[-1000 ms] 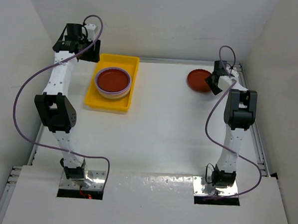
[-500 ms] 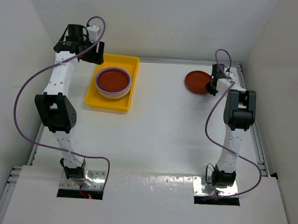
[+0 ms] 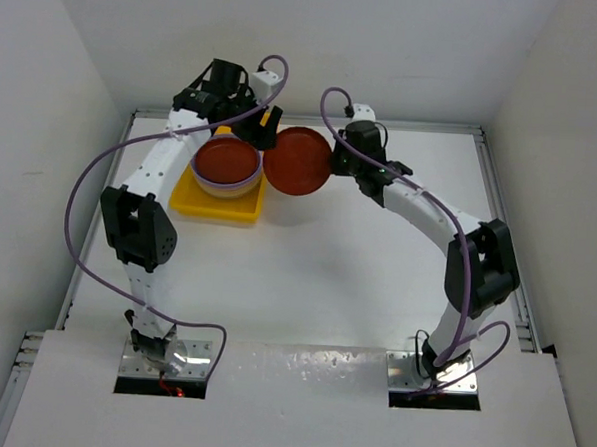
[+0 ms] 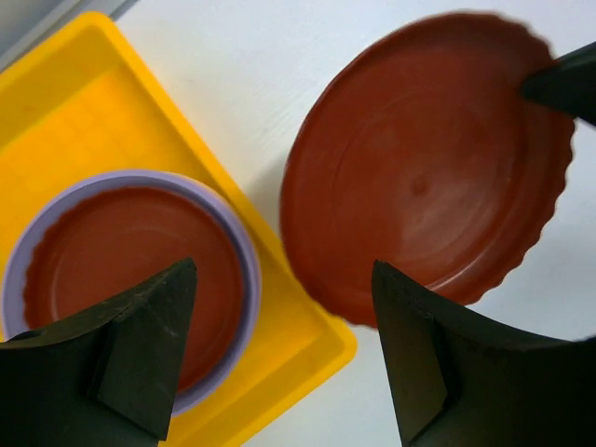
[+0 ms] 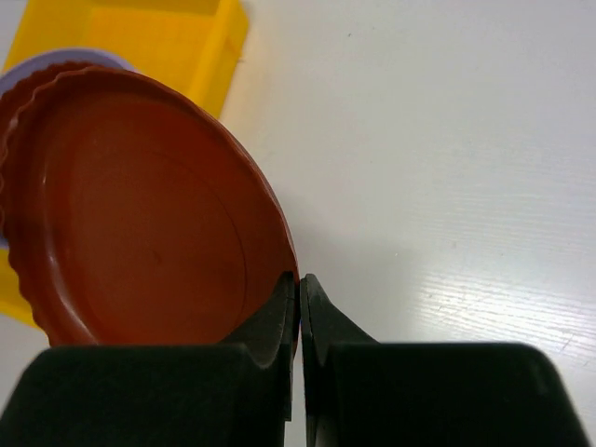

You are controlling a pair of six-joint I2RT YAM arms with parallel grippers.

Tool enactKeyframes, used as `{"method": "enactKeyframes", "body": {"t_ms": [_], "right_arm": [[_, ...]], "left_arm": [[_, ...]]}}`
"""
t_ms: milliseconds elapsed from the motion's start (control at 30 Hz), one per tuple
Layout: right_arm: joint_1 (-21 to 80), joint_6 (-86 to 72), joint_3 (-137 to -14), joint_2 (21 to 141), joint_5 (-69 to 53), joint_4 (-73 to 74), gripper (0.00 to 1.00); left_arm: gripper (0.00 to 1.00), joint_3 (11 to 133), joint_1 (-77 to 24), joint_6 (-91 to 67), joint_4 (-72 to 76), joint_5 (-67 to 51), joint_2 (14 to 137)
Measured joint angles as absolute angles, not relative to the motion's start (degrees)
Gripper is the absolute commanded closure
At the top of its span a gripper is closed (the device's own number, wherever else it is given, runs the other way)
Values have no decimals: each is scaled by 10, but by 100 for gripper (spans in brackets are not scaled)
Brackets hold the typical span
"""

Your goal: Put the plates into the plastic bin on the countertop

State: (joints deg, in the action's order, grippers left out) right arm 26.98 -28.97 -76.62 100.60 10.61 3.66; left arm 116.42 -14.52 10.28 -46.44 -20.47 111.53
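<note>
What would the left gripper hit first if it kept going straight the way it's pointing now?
Probably the rim of the yellow bin, straight ahead between its open fingers. The dark red plate in the right gripper overlaps that rim and may sit higher, so its edge could come first; depth is unclear.

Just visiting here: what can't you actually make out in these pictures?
1. How many plates sit in the yellow bin: in the top and left wrist views the top plate hides those beneath, bar an edge of the lilac plate.
2. The bin's far end: the left arm covers it in the top view; the frame edge cuts it in the left wrist view.
3. Whether the carried plate touches the bin: its own body hides the contact.
</note>
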Motion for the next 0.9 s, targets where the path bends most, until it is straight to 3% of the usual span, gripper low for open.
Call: {"method": "enactKeyframes", "body": {"t_ms": [133, 333, 367, 467, 633, 700, 733, 800, 833, 867, 900], "right_arm": [[285, -271, -766, 1007, 98, 48, 100], [290, -265, -766, 1005, 71, 46, 100], [290, -265, -766, 1004, 67, 44, 100], [291, -267, -766, 998, 55, 30, 100], [291, -273, -764, 986, 44, 11, 100], [291, -276, -761, 984, 42, 3, 100], [291, -277, -759, 984, 41, -1, 100], [291, -282, -755, 984, 40, -2, 100], [290, -283, -754, 984, 39, -2, 98], [289, -285, -754, 984, 38, -2, 89], [289, -287, -754, 984, 36, -2, 73]], "left_arm": [[24, 1164, -156, 103, -474, -196, 1117], [37, 1164, -156, 105, -475, -156, 1118], [45, 1163, -156, 105, -475, -156, 1118], [58, 1160, -156, 104, -475, -156, 1122], [70, 1158, -156, 99, -478, -160, 1128], [82, 1158, -156, 98, -480, -163, 1129], [96, 1158, -155, 97, -481, -166, 1129], [100, 1158, -153, 95, -482, -168, 1129], [100, 1158, -153, 95, -484, -173, 1129], [100, 1158, -152, 94, -485, -175, 1129], [100, 1158, -150, 91, -486, -177, 1129]]}}
